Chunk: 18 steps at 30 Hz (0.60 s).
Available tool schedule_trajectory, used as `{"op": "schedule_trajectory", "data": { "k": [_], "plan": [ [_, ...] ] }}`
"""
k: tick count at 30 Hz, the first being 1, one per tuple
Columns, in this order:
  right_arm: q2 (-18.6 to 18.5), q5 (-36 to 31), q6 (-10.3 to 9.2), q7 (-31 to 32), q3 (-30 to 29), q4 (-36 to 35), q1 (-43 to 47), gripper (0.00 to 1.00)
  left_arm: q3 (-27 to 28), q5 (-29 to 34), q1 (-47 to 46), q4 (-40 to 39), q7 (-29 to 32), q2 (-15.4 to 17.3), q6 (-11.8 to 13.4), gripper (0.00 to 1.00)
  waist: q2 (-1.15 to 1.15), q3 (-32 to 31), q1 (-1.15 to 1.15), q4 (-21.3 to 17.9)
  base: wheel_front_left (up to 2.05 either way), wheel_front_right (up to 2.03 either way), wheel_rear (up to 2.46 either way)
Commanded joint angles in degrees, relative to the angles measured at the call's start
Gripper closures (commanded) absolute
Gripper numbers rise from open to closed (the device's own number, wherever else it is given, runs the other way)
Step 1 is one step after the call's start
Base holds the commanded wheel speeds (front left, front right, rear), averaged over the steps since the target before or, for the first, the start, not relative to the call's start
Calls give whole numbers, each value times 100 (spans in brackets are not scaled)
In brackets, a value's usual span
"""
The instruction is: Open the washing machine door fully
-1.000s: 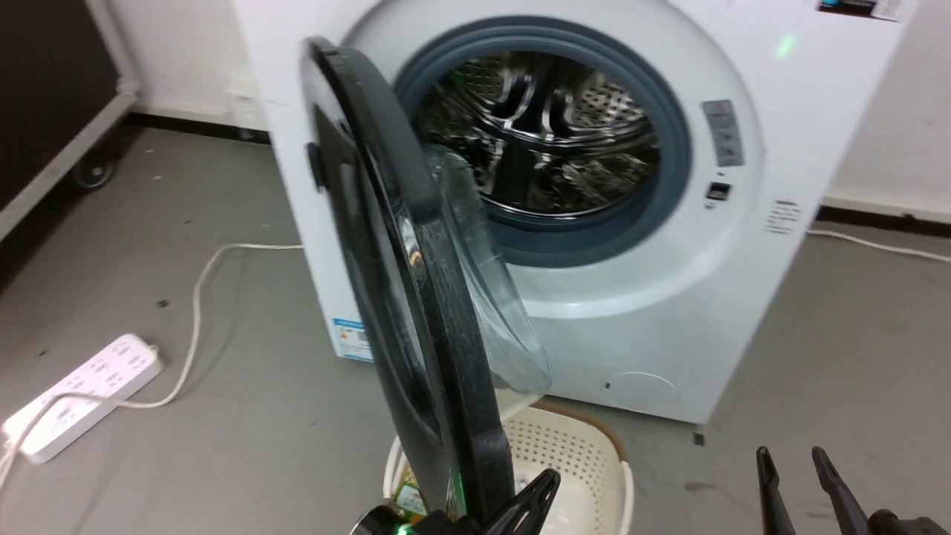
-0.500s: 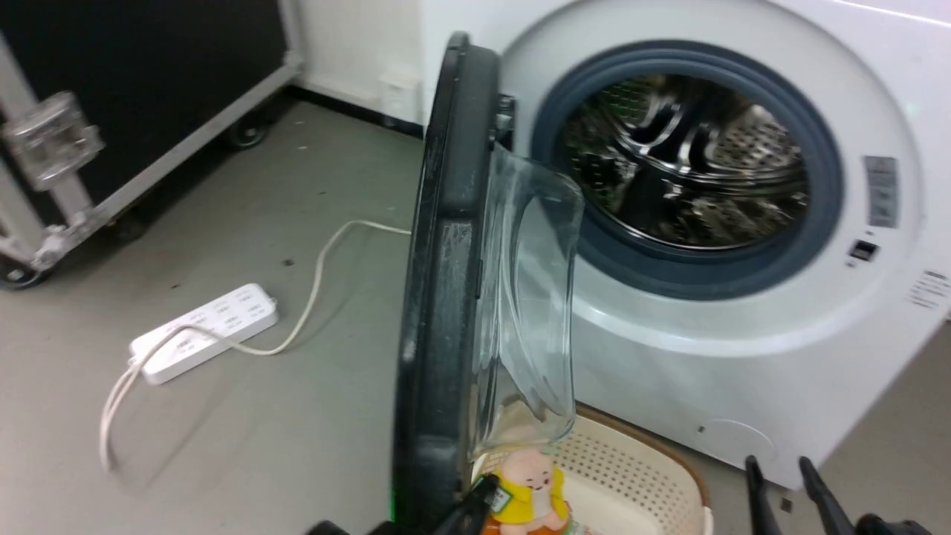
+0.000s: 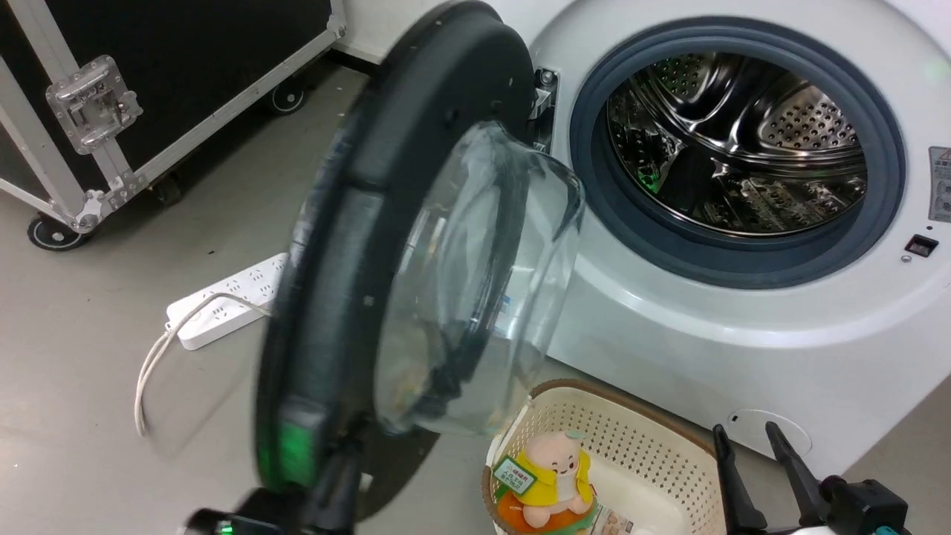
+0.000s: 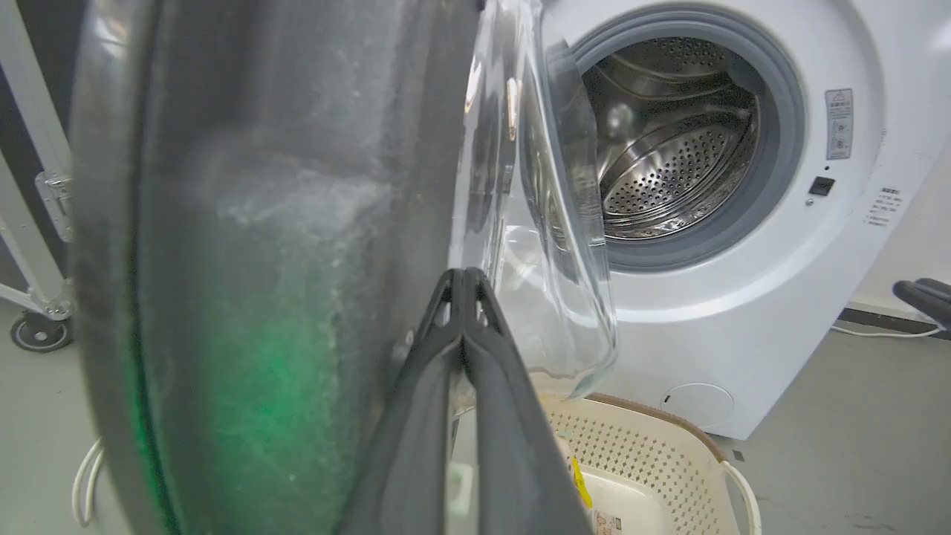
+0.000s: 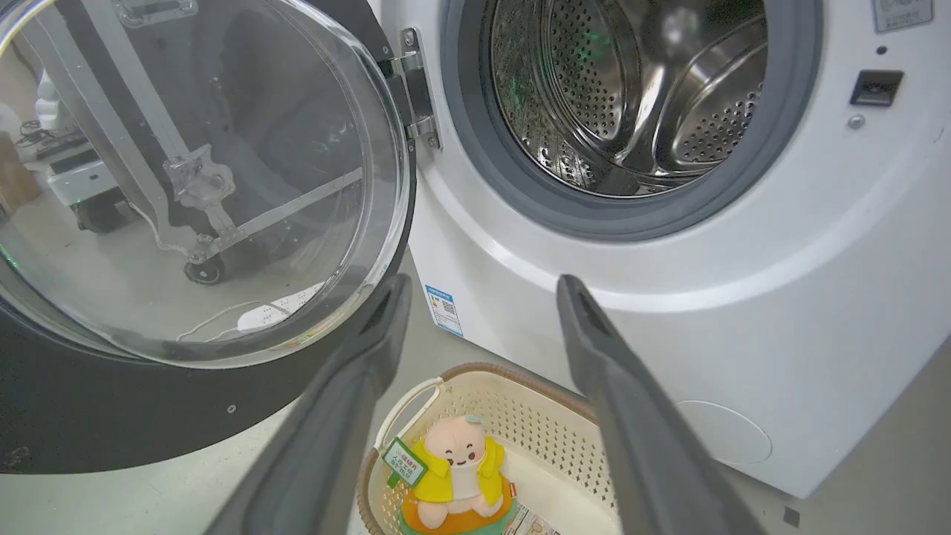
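Our closed left end effector (image 4: 464,282) presses the round glossy black washing machine door (image 3: 416,245) and could slip off, stalling it; our right end effector (image 5: 479,290) hangs open.

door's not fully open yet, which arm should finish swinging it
Left: the left gripper, shut, sits against the door; the right gripper hangs open by the basket, apart from it.
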Motion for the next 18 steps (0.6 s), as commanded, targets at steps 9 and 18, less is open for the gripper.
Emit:
{"op": "schedule_trajectory", "data": {
  "k": [9,18],
  "plan": [
    [13,-140,5,-25,-154,-58,229,0,862,-537,-293,582,-139,298,95,100,0,111,-1,46,0,0,0],
    [-50,-460,5,-23,-335,-295,213,0,1649,-871,-1128,1485,-356,517,160,100,0,803,-1,-322,0,0,0]
  ]
}}
